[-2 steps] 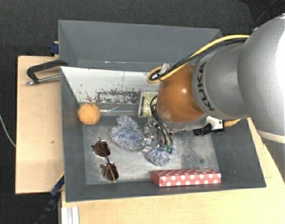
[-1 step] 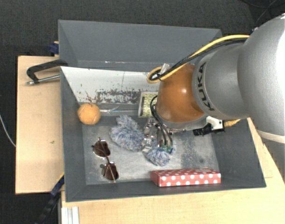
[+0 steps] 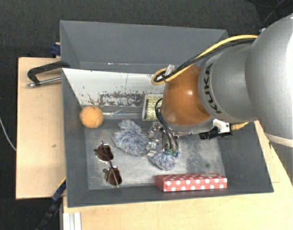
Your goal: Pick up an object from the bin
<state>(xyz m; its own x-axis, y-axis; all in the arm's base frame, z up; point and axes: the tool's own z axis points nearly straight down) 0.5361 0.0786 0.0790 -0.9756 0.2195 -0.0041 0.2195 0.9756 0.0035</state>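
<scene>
One ball (image 3: 91,117), one sunglasses (image 3: 108,164), one dotted box (image 3: 191,182)

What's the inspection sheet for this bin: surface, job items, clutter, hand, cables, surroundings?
Surface: grey metal bin, brown specks on its back wall.
Job's things: blue-grey fluffy duster, mid-bin, directly under the hand.
Clutter: orange ball at left; sunglasses front left; red white-dotted box along the front wall; pale packet at the back wall.
Grippers: hand low over the duster; whether it grips cannot be told.
Cables: yellow cable along the arm to the orange cover.
Surroundings: dark floor; pale wooden board under the bin.
</scene>
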